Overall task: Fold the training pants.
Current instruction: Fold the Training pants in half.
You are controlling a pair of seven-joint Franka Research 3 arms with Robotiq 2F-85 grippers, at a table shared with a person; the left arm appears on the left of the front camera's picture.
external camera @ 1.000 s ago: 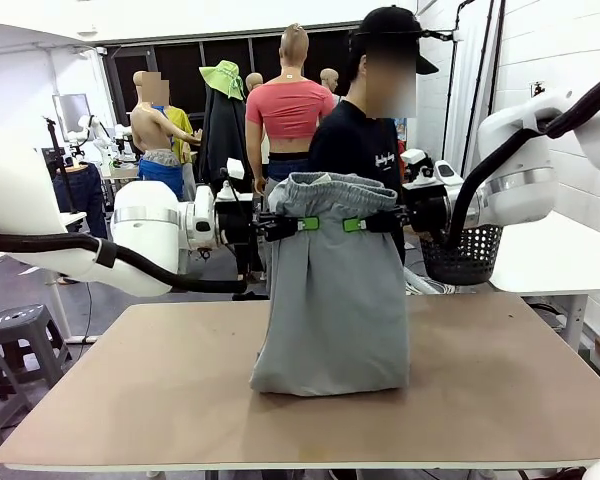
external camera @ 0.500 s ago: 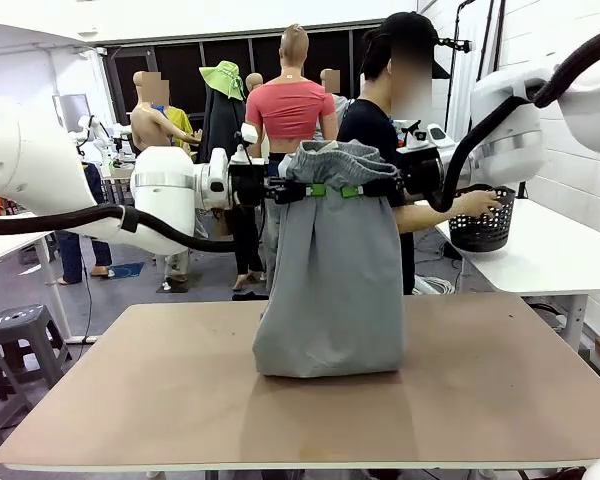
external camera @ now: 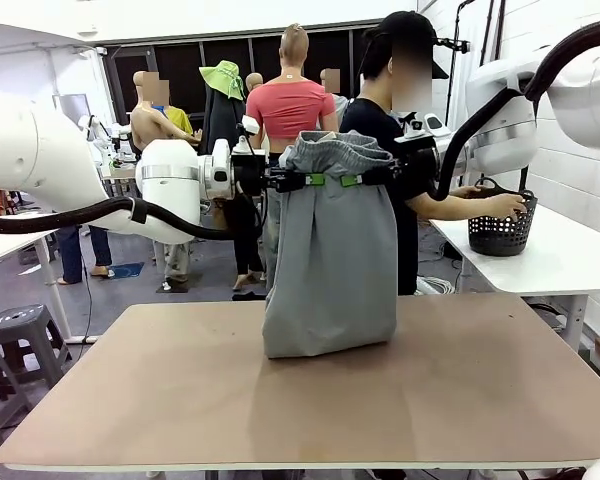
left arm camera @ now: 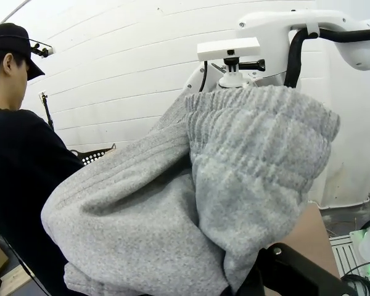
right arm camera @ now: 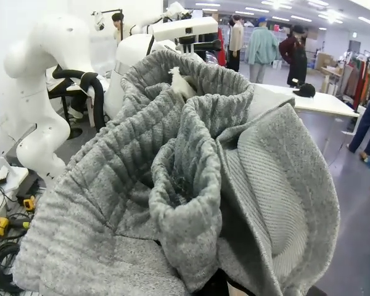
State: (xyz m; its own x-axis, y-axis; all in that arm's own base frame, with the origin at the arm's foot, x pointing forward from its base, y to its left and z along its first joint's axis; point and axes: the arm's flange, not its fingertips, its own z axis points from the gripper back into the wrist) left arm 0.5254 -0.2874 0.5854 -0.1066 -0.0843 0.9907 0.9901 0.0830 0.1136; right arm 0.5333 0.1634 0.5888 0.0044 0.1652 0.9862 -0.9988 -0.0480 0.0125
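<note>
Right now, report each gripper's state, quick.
Left gripper: shut on the light grey soft training pants, just below the waistband.
Right gripper: shut on the same pants.

The training pants (external camera: 330,260) hang mid-frame above the table (external camera: 480,390), a person (external camera: 400,140) behind, a basket (external camera: 500,230) right.

Brown table (external camera: 500,390), black mesh basket (external camera: 500,232) on white side table (external camera: 570,262), grey stools (external camera: 20,330)

No readable text, label or number anywhere (person's shirt print too small).
</note>
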